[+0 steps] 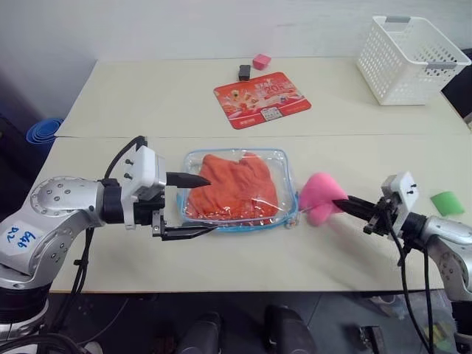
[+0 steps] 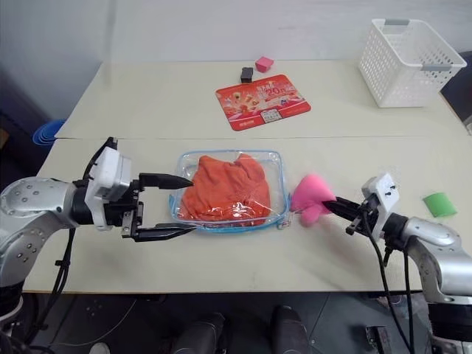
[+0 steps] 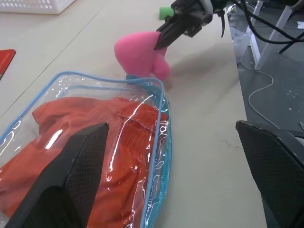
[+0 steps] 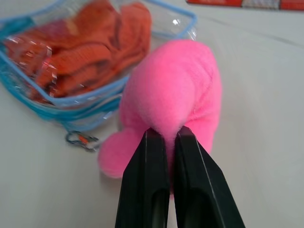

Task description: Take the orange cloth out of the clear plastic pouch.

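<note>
a fluffy pink plush (image 1: 318,196) is held by the right gripper over the pale table (image 1: 147,96), toward its right side. farther back, near the middle, a flat red printed card (image 1: 262,99) lies at a slant, with a small black block (image 1: 244,72) and a small pink cube (image 1: 261,61) just behind it. a white lattice basket (image 1: 410,60) stands at the back right corner. a small green piece (image 1: 447,202) lies near the right edge.

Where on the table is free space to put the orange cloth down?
Bare table left of the red card; also between card and basket. Crowded around the pouch: pink plush and both grippers sit there.
</note>
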Controlling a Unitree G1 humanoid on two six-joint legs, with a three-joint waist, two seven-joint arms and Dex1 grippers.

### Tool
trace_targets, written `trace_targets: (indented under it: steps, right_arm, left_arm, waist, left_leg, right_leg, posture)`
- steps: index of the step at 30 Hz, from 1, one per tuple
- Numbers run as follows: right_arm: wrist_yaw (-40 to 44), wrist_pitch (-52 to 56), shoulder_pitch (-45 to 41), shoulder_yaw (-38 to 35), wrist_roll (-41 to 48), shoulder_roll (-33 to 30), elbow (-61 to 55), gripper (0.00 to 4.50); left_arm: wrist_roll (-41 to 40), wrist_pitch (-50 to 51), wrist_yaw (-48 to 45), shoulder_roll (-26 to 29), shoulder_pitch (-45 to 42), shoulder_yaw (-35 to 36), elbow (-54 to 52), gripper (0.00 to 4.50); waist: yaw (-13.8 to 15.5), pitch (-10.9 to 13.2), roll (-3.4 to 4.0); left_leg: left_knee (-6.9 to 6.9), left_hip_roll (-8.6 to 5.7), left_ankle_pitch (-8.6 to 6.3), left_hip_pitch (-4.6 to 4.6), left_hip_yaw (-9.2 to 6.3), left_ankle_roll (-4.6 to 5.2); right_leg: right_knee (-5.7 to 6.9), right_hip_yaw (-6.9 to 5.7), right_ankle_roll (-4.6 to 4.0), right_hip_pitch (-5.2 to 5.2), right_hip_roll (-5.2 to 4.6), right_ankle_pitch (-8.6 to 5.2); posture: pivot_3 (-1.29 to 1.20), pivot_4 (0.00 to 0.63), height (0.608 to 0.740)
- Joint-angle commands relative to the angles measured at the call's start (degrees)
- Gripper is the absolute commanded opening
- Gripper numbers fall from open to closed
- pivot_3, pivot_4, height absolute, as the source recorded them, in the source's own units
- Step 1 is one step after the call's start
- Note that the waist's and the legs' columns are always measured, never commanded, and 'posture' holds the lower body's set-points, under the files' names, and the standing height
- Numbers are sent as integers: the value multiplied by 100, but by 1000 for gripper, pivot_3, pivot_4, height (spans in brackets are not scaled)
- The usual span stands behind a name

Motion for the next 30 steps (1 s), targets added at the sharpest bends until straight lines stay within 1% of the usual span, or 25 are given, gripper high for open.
trace_targets:
  steps: [1,4,9,11,15,18,21,24,25,26,27,28,29,30]
  right_arm:
    - [673,-179,-315,102,259,-356,-581,31]
    - [1144,-505,-523,580,-46,-534,-694,31]
    - [1603,-1417,-1034,1569,-784,-418,-657,31]
    - [1668,-1604,-1141,1889,-907,-280,-782,31]
    - [1823,-2130,-1066,2537,-1317,-77,-995,31]
    - [1827,-2668,-999,2952,-1796,48,-828,31]
    - [1730,-3417,-1067,3268,-2453,115,-387,31]
    - [1679,-3493,-1109,3341,-2531,175,-200,775]
    - [1692,-3485,-1101,3344,-2520,162,-195,1202]
    - [1692,-3482,-1083,3335,-2510,146,-209,1481]
    - [1685,-3484,-1059,3319,-2494,133,-234,1886]
    - [1677,-3463,-1021,3296,-2469,109,-279,2096]
    - [1655,-3457,-981,3260,-2445,88,-333,2570]
    - [1616,-3471,-945,3222,-2439,78,-376,2823]
  left_arm:
    - [29,-108,17,16,13,51,-21,4500]
    - [69,-120,35,-18,-20,0,-2,4500]
    - [124,-112,77,-109,-72,-161,-21,4500]
    - [160,-117,116,-154,-80,-252,-34,4500]
    - [295,-189,113,-214,-68,-481,-60,4500]
    - [329,-188,119,-304,-123,-604,-28,4500]
    - [502,-289,85,-368,-191,-818,25,4500]
    - [632,-366,51,-483,-296,-1094,76,4500]
    - [683,-393,24,-517,-327,-1185,82,4500]
    - [705,-403,2,-540,-346,-1244,82,4500]
    - [711,-403,-13,-563,-361,-1283,83,4500]
    - [714,-400,-21,-584,-370,-1311,82,4500]
    - [716,-406,-44,-601,-378,-1337,91,4500]
    - [724,-416,-65,-611,-378,-1359,97,4500]
  waist:
    - [-9,0,0]
    - [4,0,-1]
    - [5,0,-2]
    - [5,0,-2]
    - [17,0,-2]
    - [18,-1,-4]
    - [11,-1,-4]
    - [11,-1,-4]
    - [9,-1,-4]
    - [9,-1,-4]
    - [9,-1,-4]
    - [9,-1,-4]
    - [9,-1,-4]
    - [7,-1,-4]
  left_leg:
    - [0,0,0,0,0,0]
    - [-1,3,0,0,-1,-1]
    - [-1,0,-1,-1,-1,0]
    - [-1,0,-1,-1,-1,0]
    - [-1,0,0,-1,-3,0]
    - [-1,-1,-1,-2,-4,0]
    - [0,-2,-1,-1,-4,0]
    - [0,-4,0,0,-4,-1]
    - [0,-3,0,0,-4,-1]
    - [0,-3,0,0,-4,-1]
    - [0,-2,0,0,-4,-1]
    - [0,-2,0,0,-4,-1]
    - [0,-2,0,0,-4,-1]
    - [0,-2,0,0,-4,-1]
  right_leg:
    - [0,0,0,0,0,0]
    - [-16,-2,0,0,1,0]
    - [-15,-2,0,0,-1,0]
    - [-16,-2,0,0,-1,0]
    - [-14,-4,0,-1,0,0]
    - [-15,-4,0,1,-1,0]
    - [-15,-4,0,0,0,0]
    - [-15,-3,0,-1,1,0]
    - [-15,-4,0,0,3,0]
    - [-14,-4,0,-1,3,0]
    - [-10,-3,0,-1,3,0]
    - [-8,-4,0,0,3,0]
    - [-8,-3,0,0,4,0]
    - [-8,-3,0,0,4,0]
  posture:
    - [0,150,740]
    - [0,150,740]
    - [0,150,740]
    - [0,150,740]
    - [0,150,740]
    - [0,150,740]
    - [0,150,740]
    - [0,150,740]
    - [0,150,740]
    - [0,150,740]
    - [0,150,740]
    - [0,150,740]
    - [0,150,740]
    - [0,150,740]
